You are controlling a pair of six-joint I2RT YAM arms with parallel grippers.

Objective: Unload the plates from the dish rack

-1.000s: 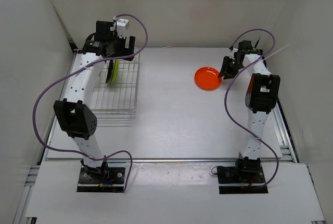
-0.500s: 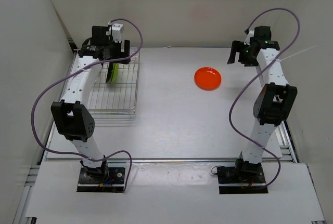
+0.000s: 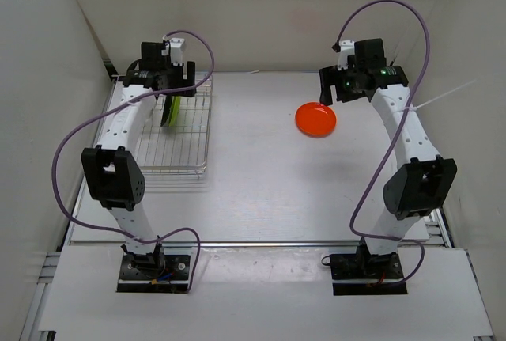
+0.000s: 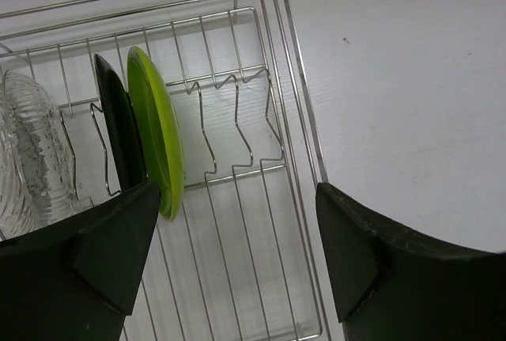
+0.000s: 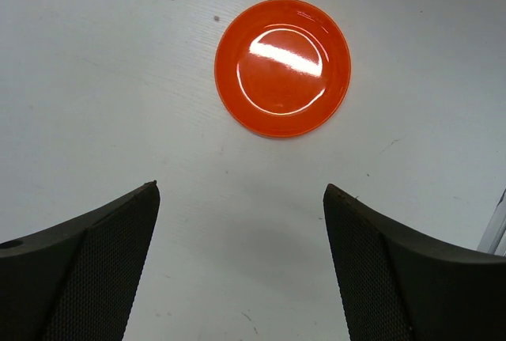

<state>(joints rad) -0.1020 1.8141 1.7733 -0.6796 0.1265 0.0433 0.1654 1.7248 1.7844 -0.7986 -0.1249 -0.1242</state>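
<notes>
As it stands, plates in rack: three, on edge side by side in the dish rack [image 4: 294, 119] slots. clear glass plate [image 4: 32, 151], black plate [image 4: 118, 127], lime green plate [image 4: 158, 135] outermost, empty slots beside it.
plate out: orange plate [image 5: 282, 66] flat on the table [image 5: 103, 64], well apart from the rack, over on the right.
left gripper [image 4: 239, 191]: over the rack, jaws wide apart, nothing in them.
right gripper [image 5: 241, 189]: hanging above the orange plate, jaws wide apart, holding nothing, not touching it.
key relation: green plate sits off-centre in the left jaw gap, its lower rim right at the finger [image 4: 103, 254] on the left of the wrist view. Bare rack wires fill the middle of the gap. Plate shows nearly edge-on, rim running top to bottom, so the closing line crosses its thickness. Orientation looks right, sideways offset doesn't.
nearer arm: left, by far. Right is across the table.
next move (my read): slide left gripper sideways toward the plates until the green rim is centred, then drop and pinch.
risk: that finger could clip the black plate, just beside the green one.
</notes>
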